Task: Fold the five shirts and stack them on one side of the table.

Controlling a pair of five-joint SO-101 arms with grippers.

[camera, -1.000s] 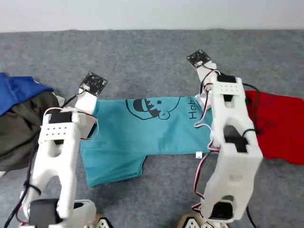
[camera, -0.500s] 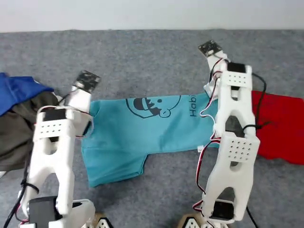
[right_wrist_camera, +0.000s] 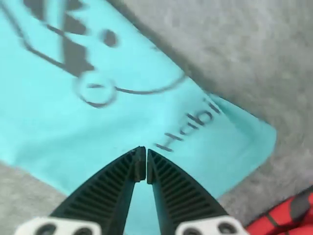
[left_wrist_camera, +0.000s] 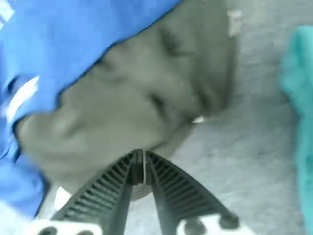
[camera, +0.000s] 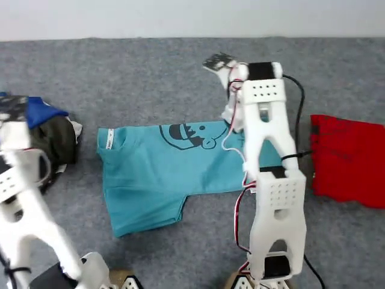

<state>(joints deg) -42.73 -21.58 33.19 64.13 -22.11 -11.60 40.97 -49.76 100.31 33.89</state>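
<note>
The left gripper (left_wrist_camera: 142, 169) has swung aside, clenched empty over the crumpled grey-and-blue shirts (left_wrist_camera: 146, 83); the right gripper (right_wrist_camera: 142, 164), also clenched empty, hangs directly above the flat teal cotton shirt (right_wrist_camera: 73, 122), so that arm is nearer

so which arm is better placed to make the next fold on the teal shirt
Right, likely: the right gripper is shut over the teal shirt, while the left gripper is off over the dark shirt.

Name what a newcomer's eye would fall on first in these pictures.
The teal shirt with its dark cartoon print, spread in the middle of the grey table, catches the eye first, with the right end effector above it. A red shirt lies at the right side; a blue shirt over a dark shirt is heaped at the left.
</note>
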